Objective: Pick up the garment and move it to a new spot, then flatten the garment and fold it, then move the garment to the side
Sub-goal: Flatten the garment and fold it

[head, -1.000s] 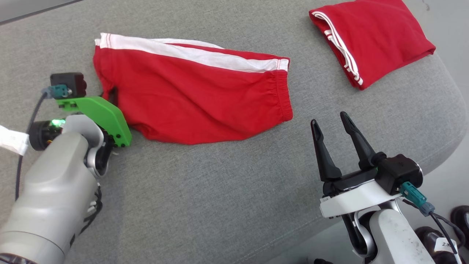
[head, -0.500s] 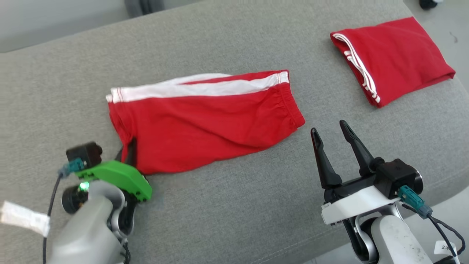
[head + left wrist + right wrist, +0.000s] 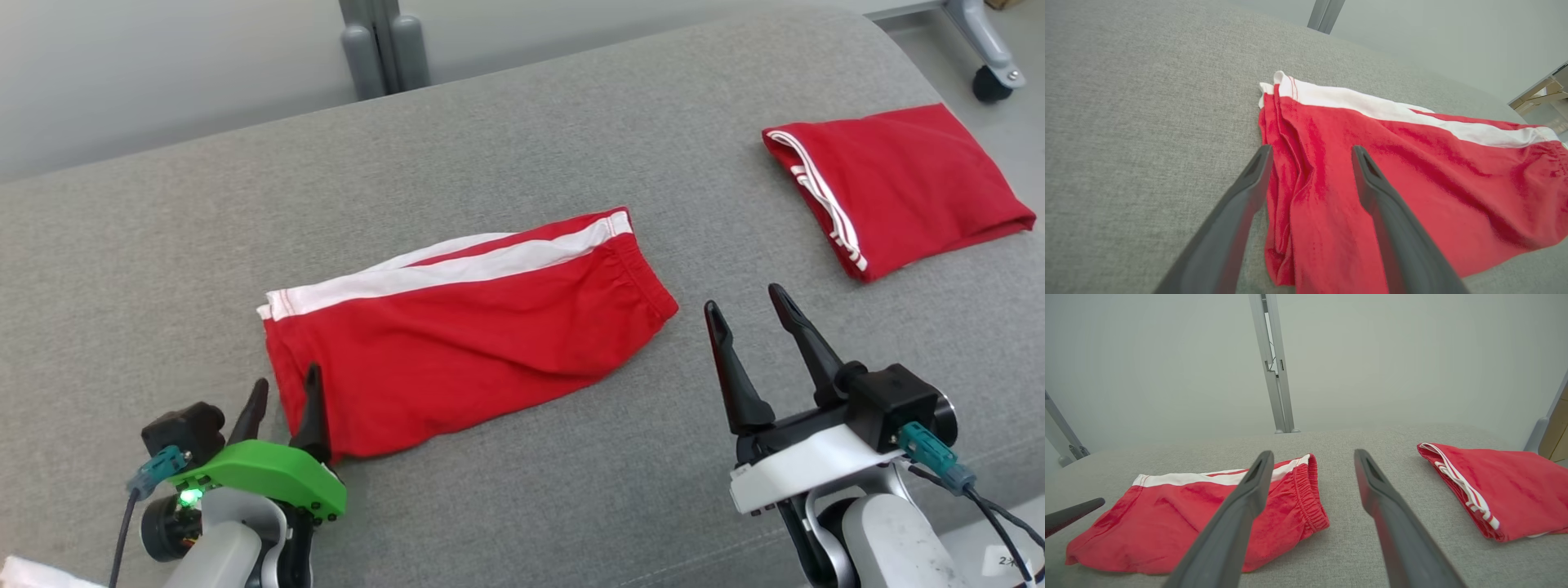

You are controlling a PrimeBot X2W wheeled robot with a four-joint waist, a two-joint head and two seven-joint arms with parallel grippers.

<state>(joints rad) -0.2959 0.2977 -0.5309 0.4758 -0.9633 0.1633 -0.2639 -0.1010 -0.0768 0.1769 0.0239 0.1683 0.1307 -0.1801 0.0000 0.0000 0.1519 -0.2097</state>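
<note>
1. Lying flat near the middle of the grey tabletop [image 3: 522, 506], the red shorts [image 3: 465, 351] are folded in half, with the white stripe along the far edge and the waistband toward the right.
2. The left end effector [image 3: 286, 377] sits at the shorts' near left corner, its jaws released, spread apart and gripping nothing.
3. In the left wrist view, one of its fingers is over bare tabletop just beside the leg hem and the other is over the red cloth. Whether either one touches the cloth cannot be told.
4. The right end effector [image 3: 744, 298] is just right of the waistband and apart from it, jaws wide and empty.
5. A second, folded garment [image 3: 898, 188], also red, lies at the far right near the tabletop's rim, well apart from the shorts.
6. In the head view, a left finger covers part of the shorts' near corner, and both arms are cut off by the bottom edge.
7. In the right wrist view, the folded garment runs off the right edge, and a dark fingertip of the left end effector pokes in at the left edge.
</note>
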